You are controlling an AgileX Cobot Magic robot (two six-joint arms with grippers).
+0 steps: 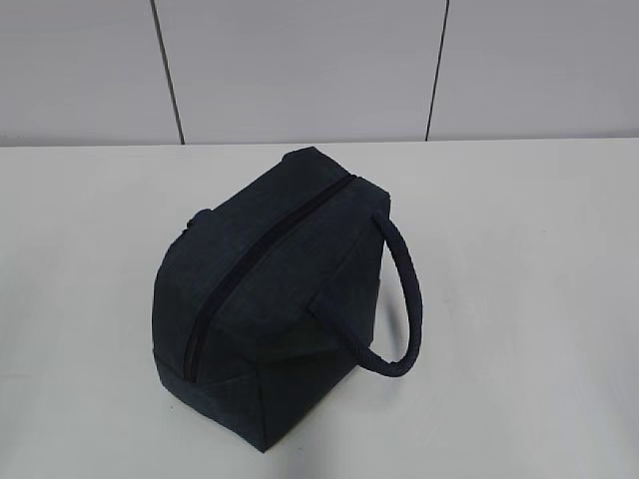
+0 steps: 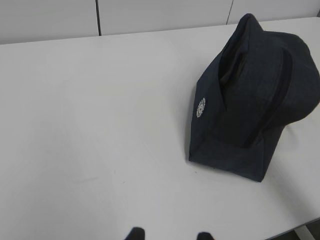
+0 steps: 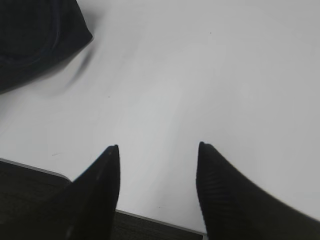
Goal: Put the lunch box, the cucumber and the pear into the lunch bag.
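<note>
The lunch bag looks soft and collapsible; take its stiff handle. Both grippers are partly open, empty.

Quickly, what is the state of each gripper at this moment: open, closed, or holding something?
Left gripper: open, holding nothing; only its fingertips show above the table.
Right gripper: open, holding nothing; the lunch bag lies apart from it.

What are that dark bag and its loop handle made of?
The lunch bag looks like matte navy woven fabric: it creases and sags softly, with no shine. Its handle seems a padded cord in similar cloth, showing faint ribbing. The white table looks smooth and hard.
</note>
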